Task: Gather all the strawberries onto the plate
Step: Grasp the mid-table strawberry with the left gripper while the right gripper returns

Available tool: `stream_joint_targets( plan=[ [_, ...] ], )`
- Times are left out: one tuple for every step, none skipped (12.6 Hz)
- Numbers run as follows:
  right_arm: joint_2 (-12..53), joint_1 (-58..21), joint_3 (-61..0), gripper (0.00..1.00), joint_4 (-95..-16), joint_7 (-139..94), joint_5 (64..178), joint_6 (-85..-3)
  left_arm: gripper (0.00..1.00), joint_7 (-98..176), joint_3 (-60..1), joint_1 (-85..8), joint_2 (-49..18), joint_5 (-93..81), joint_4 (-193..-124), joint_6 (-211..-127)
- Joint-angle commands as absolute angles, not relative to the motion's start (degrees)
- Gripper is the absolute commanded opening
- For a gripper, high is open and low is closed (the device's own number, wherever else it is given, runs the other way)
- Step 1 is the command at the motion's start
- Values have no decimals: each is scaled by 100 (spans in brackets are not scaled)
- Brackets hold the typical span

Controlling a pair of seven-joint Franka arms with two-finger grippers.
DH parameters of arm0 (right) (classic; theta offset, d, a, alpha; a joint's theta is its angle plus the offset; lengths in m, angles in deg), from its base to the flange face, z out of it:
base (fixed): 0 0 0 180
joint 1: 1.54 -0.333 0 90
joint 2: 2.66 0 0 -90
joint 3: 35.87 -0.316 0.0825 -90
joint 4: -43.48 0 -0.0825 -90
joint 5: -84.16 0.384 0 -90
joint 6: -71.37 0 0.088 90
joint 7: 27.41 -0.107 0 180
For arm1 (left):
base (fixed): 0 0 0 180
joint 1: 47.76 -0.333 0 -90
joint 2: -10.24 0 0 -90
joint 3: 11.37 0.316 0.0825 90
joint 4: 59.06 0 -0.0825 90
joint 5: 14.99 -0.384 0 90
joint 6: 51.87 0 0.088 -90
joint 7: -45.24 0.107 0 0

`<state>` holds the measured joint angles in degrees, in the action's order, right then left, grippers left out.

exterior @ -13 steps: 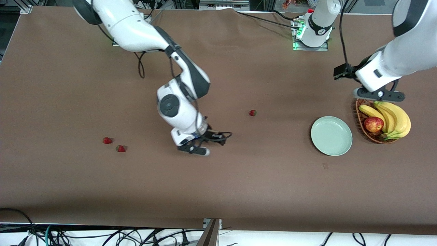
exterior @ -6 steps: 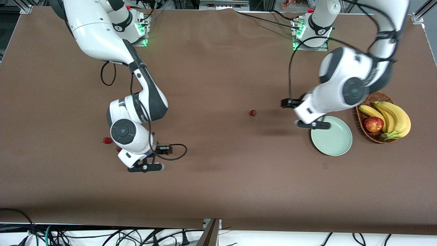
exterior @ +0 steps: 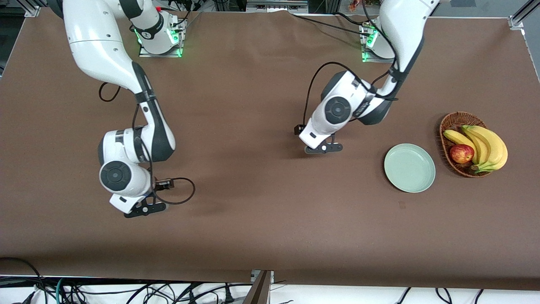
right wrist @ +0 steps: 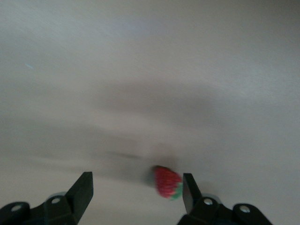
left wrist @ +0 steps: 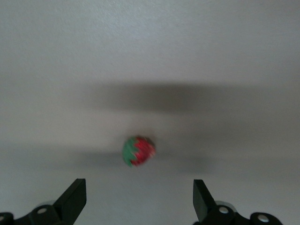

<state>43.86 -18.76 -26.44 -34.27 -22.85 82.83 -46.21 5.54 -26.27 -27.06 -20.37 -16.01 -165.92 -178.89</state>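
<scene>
The pale green plate [exterior: 409, 169] lies empty beside the basket. No strawberry shows in the front view; the arms cover them. My left gripper [exterior: 323, 148] hangs open over the middle of the table. In the left wrist view [left wrist: 139, 199] one strawberry [left wrist: 138, 151] lies on the table just ahead of the open fingers. My right gripper [exterior: 144, 209] is open, low over the table toward the right arm's end. In the right wrist view [right wrist: 137, 190] a strawberry [right wrist: 167, 182] lies between the fingers, close to one of them. The third strawberry is hidden.
A brown wicker basket [exterior: 453, 120] with bananas [exterior: 485, 145] and a red-yellow apple [exterior: 461, 153] stands at the left arm's end of the table, beside the plate. The table is covered with a brown cloth [exterior: 261, 228].
My right arm has swung toward its end of the table and now covers the two strawberries there. My left arm has swung from the plate to over the middle strawberry.
</scene>
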Motion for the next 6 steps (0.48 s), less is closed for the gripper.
stream_joint_targets(
  plan=[
    [4102,-1570,-2726,85,-4052,-1775,8266,-5016,100,-69,-2569,-2502,-2201,-2105,-16628,-18246],
    [4094,-1560,-2726,85,-4263,-1748,8275,-5245,100,-211,-2552,-2395,-2262,-2115,-16741,-18483],
    [4094,-1543,-2735,85,-4395,-1748,8362,-5317,100,-213,-2543,-2377,-2272,-2228,-16908,-18720],
    [4068,-1525,-2726,85,-4475,-1739,8528,-5318,100,-248,-2543,-2412,-2289,-2647,-17066,-19018],
    [4067,-1525,-2726,85,-4537,-1713,8617,-5326,100,-352,-2543,-2447,-2315,-2764,-17172,-19221],
    [4067,-1525,-2726,84,-4555,-1713,8653,-5326,99,-380,-2526,-2464,-2316,-2817,-17191,-19267]
  ],
)
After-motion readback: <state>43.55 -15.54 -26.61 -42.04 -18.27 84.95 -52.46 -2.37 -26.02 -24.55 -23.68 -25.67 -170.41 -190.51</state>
